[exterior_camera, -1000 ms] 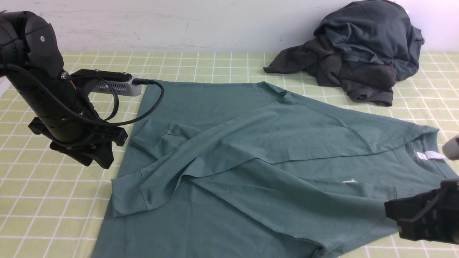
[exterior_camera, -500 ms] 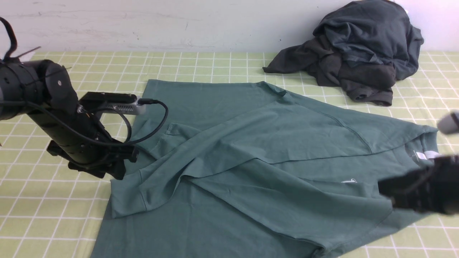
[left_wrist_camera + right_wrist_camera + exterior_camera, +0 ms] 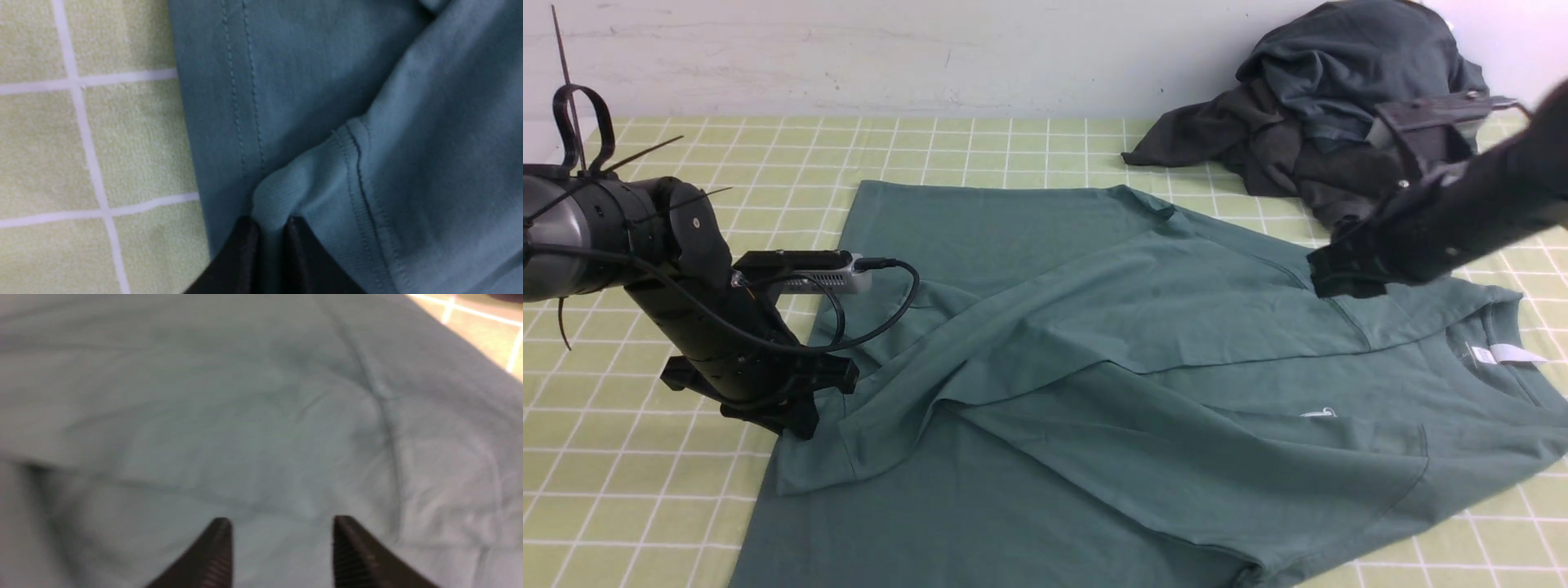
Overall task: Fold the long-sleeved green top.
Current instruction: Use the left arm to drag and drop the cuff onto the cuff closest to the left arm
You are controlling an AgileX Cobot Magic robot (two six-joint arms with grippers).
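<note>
Green long-sleeved top [image 3: 1094,343] spread across checked desk [image 3: 621,490], white neck label [image 3: 1507,354] toward the robot's right, sleeves crossed in over the body. Left hand [image 3: 796,412] low at the top's left edge, fingers [image 3: 245,245] pressed together on a bunched ribbed cuff [image 3: 294,183]. Right hand [image 3: 1339,273] raised above the shoulder area near the collar, fingers [image 3: 216,547] spread apart, nothing between, teal fabric filling the blurred wrist view beneath. Heap of dark garments [image 3: 1347,106] at the desk's far right, just beyond the top.

Wide-spread tool [image 3: 282,528] over green top [image 3: 229,416]
</note>
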